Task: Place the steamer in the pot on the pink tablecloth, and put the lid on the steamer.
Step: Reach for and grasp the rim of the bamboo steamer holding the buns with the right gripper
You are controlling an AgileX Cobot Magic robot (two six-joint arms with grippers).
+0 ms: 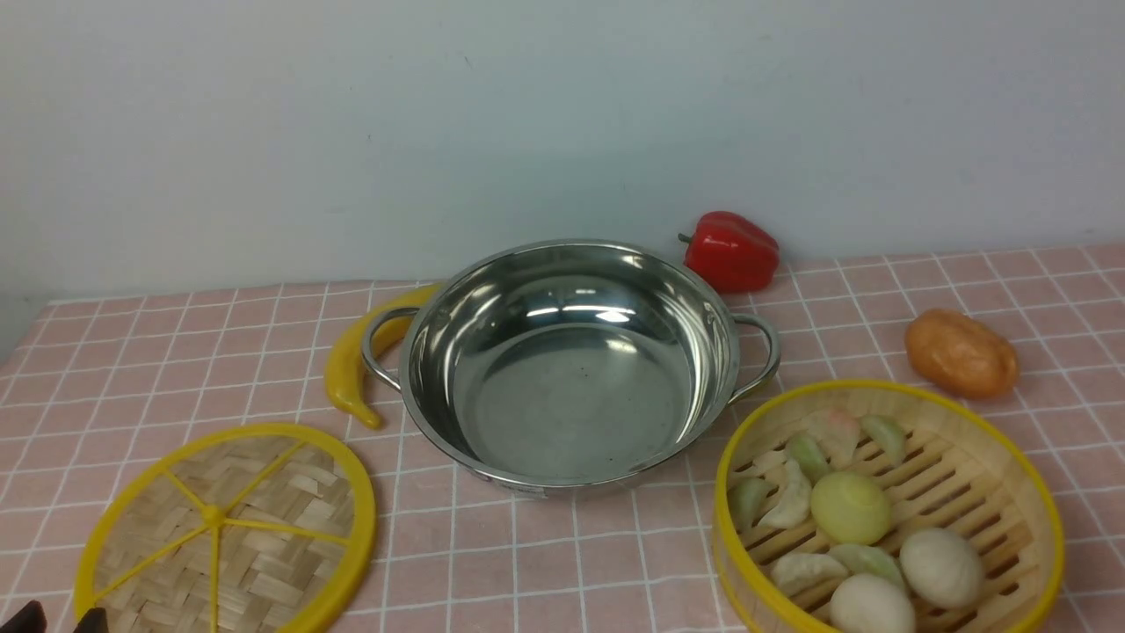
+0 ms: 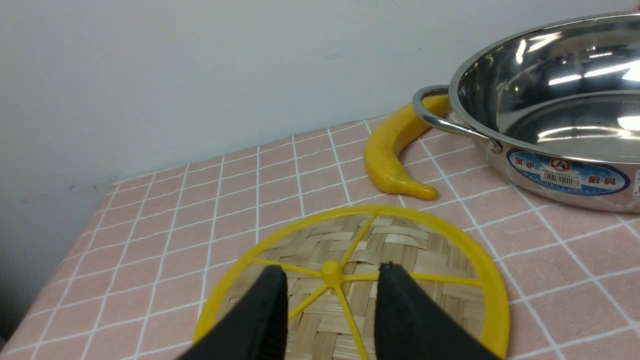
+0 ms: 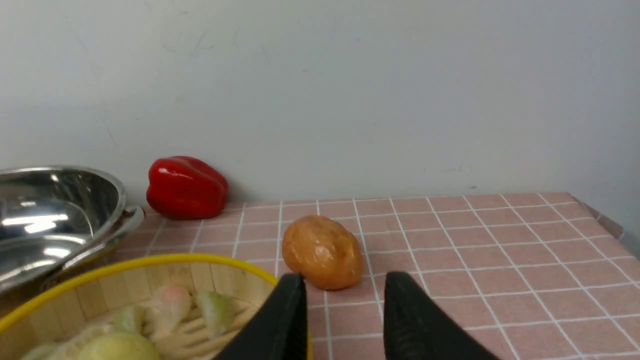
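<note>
The left gripper [image 2: 332, 270] hangs spread short of the lid [image 2: 425, 260] — grasping nothing. The right gripper [image 3: 345, 276], also spread, hangs short of the steamer [image 3: 150, 280].

Left gripper [image 2: 332, 272]: the two black fingers stand parted, with a clear gap between the tips. Both fingers taper to narrow tips and point forward and downward, toward the far side of the scene. In the front view, the left gripper [image 1: 57, 620] shows only as two dark tips at the near left corner, well above the surface.

Right gripper [image 3: 345, 280]: the two black fingers stand parted by a similar gap. The tips point forward and slightly downward. This gripper shows only in its own wrist view.
</note>
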